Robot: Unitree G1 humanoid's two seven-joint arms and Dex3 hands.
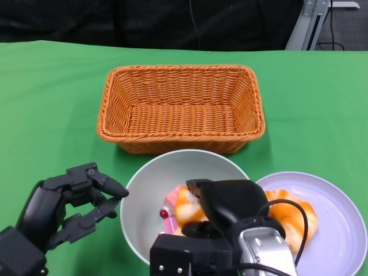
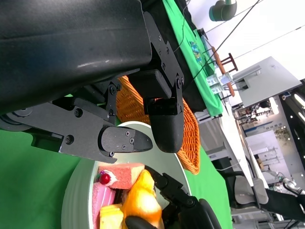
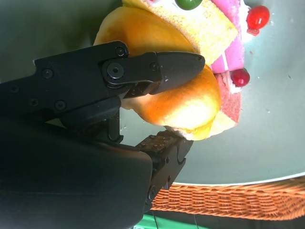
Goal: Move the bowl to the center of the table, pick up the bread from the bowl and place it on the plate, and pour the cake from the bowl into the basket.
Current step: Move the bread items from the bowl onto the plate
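Right hand: reaching into the bowl, fingers closing around the bread, which is lying against the cake at the bowl's middle. Left hand: hovering beside the bowl's rim, fingers nearly closed, holding nothing. Bread is looking soft and light, so a gentle grip across its rounded body seems best; the cake is likely crumbly. Plate is already carrying a pastry, partly hidden by the forearm. Basket is sitting just beyond the bowl. Firmness of the grip is perhaps unclear.

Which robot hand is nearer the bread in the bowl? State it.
Right. The right robot hand is inside the bowl, fingers closing on the bread. The left robot hand hangs outside the rim, empty.
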